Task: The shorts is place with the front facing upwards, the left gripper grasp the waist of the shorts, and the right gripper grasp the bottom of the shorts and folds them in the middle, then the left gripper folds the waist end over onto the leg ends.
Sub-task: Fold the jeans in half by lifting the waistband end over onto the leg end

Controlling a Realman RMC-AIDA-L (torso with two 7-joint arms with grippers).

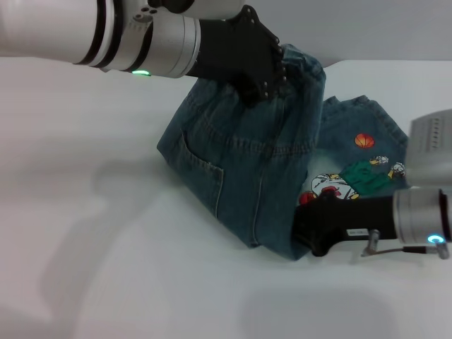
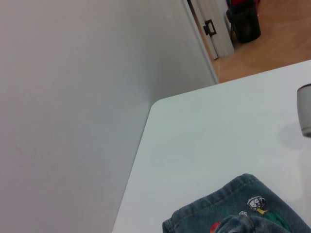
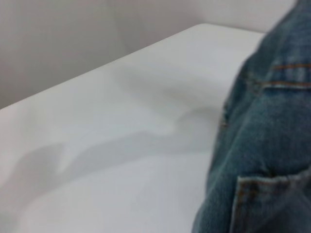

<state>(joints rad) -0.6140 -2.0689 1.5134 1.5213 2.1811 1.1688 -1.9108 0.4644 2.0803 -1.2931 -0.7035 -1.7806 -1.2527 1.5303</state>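
The blue-green denim shorts (image 1: 240, 162) lie partly doubled over on the white table (image 1: 106, 268). A patch pocket (image 1: 201, 161) faces up, and the embroidered cartoon figure (image 1: 357, 176) shows on the layer beneath. My left gripper (image 1: 267, 88) reaches in from the far left and is shut on the waist (image 1: 304, 67), holding it raised. My right gripper (image 1: 302, 229) sits at the near right with its tips buried in the bottom (image 1: 279, 247) of the shorts. Denim also shows in the left wrist view (image 2: 233, 208) and in the right wrist view (image 3: 267, 145).
The table's far corner (image 2: 155, 104) meets a pale wall. Beyond it are a wooden floor and a dark bin (image 2: 243, 22). A grey cylinder (image 2: 304, 109) pokes in at the side of the left wrist view. Bare table surface stretches to the near left.
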